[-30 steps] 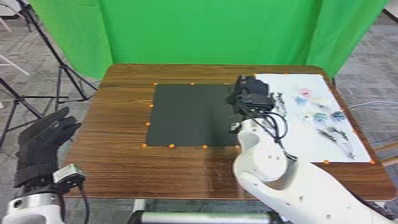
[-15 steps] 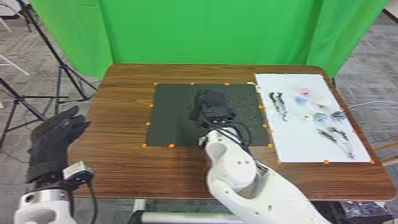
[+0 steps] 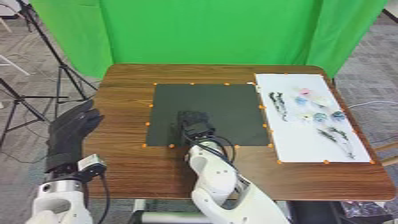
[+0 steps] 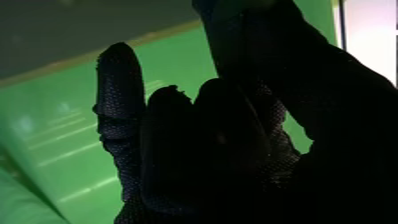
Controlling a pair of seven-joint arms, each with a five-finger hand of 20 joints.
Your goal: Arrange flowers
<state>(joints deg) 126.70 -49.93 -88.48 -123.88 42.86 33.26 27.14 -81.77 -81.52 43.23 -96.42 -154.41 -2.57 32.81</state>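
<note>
Over the lower middle of the dark mat (image 3: 238,117), my right hand (image 3: 195,122) is in the head view, apart from the flowers. The right wrist view has its black glove, the hand (image 4: 209,155), with relaxed fingers and nothing visible held. My left hand (image 3: 73,131) hangs open beyond the table's left edge. On the white sheet (image 3: 298,145) lie dark stems (image 3: 278,104) at its left side and more stems (image 3: 338,137) lower right. Between them are a pink flower head (image 3: 306,92), a pale one (image 3: 306,117) and blue ones (image 3: 338,115).
Small orange markers line the mat and sheet on the brown wooden table (image 3: 120,150). A green curtain (image 3: 209,37) hangs behind the far edge. A black tripod stand (image 3: 67,75) is on the floor at the left.
My right hand has moved left and back toward the robot, from beside the white sheet to the mat's lower middle. My left hand has shifted to the right and slightly farther forward.
</note>
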